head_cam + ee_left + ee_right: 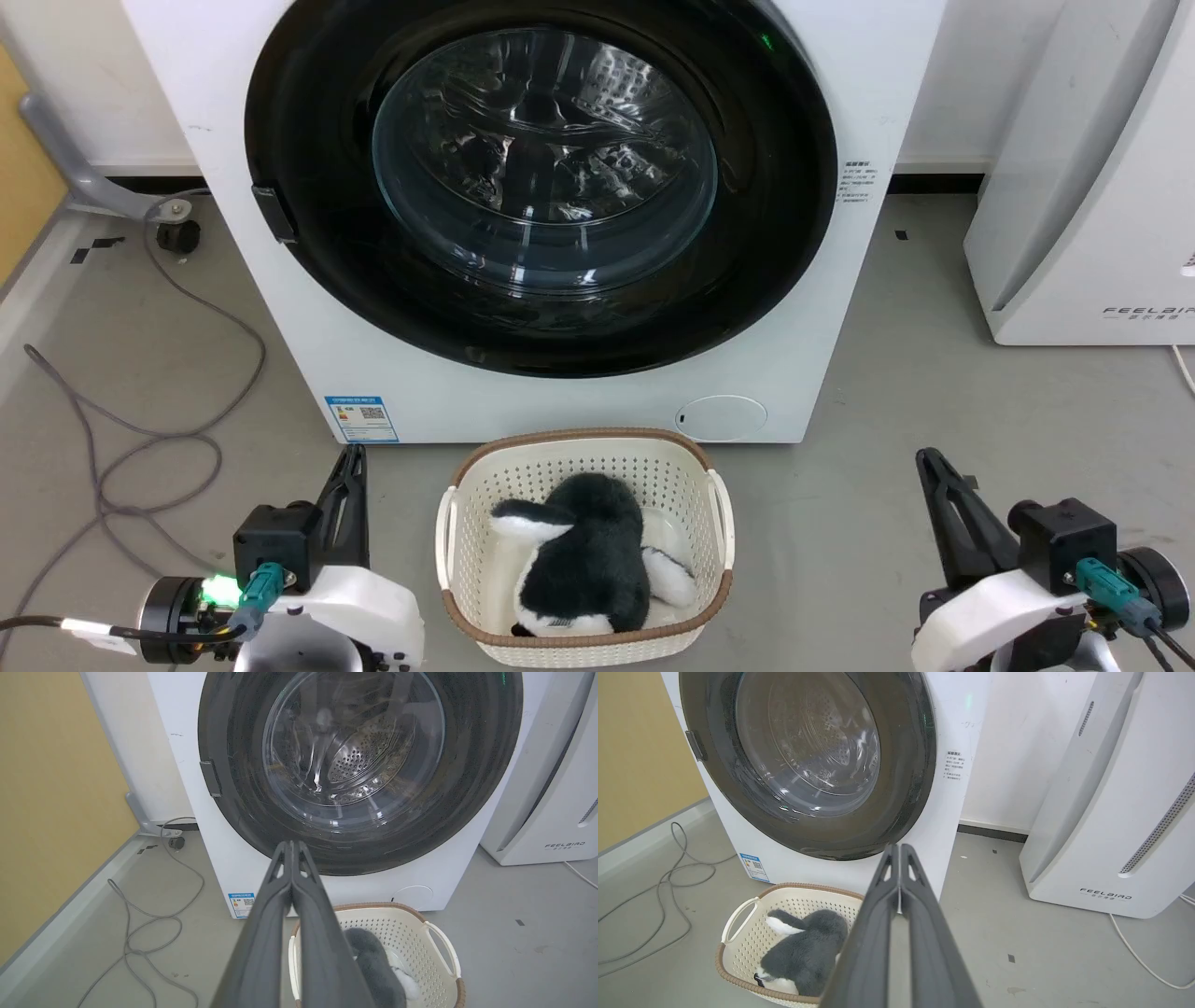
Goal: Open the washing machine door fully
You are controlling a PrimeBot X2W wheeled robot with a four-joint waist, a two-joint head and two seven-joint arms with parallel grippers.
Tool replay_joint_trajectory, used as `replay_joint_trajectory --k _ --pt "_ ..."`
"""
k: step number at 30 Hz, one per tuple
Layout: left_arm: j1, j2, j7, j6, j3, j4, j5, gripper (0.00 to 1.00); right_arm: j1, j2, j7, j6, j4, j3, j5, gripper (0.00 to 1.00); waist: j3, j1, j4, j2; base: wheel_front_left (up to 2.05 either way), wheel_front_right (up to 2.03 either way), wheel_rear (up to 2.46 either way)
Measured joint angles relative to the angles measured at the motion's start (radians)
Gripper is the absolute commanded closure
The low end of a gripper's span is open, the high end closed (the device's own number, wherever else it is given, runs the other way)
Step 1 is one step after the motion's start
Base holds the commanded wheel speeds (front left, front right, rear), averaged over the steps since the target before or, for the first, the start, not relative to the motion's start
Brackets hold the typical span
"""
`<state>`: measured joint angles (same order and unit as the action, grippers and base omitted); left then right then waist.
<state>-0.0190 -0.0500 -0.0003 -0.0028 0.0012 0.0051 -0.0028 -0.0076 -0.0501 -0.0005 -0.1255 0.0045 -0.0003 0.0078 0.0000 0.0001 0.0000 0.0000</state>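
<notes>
The white washing machine (597, 411) stands straight ahead, and its big round glossy black door (775, 215) with the clear glass bowl lies flat against the front. A small black tab (274, 213) sits on the door's left edge. Low at the left, my left gripper (350, 464) is shut with nothing in it, well short of the machine. My right gripper (932, 467) at the lower right is shut and holds nothing too. In the left wrist view the door (472, 788) fills the top, with the shut left gripper (292, 845) pointing at its lower rim. The right wrist view has the door (910, 756) and the right gripper (897, 848).
A cream basket (709, 509) with a dark grey and white plush toy (583, 560) stands on the floor right before the machine, between my arms. A white FEELBAIRD appliance (1092, 233) stands at the right. Grey cables (140, 448) loop over the floor at the left, by a yellow wall (46, 812).
</notes>
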Motion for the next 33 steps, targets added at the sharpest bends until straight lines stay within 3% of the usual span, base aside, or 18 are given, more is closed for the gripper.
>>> replay_joint_trajectory --k 14,32,33 --pt "0.0 0.0 -0.01 0.01 -0.004 -0.001 -0.001 0.0 0.0 0.0 -0.011 0.002 -0.005 -0.005 0.025 0.0 0.002 0.0 0.0 0.0 0.0 0.0 0.0" --pt "0.0 0.001 -0.046 0.035 -0.018 -0.021 -0.018 0.0 -0.001 0.0 -0.047 0.002 -0.018 -0.023 0.152 0.0 0.009 0.0 0.005 0.0 0.0 0.0 0.0" --pt "0.0 0.001 -0.05 0.036 -0.018 -0.022 -0.019 0.0 -0.001 0.0 -0.047 0.002 -0.018 -0.022 0.157 0.69 0.01 0.0 0.006 0.0 0.0 0.0 0.0"
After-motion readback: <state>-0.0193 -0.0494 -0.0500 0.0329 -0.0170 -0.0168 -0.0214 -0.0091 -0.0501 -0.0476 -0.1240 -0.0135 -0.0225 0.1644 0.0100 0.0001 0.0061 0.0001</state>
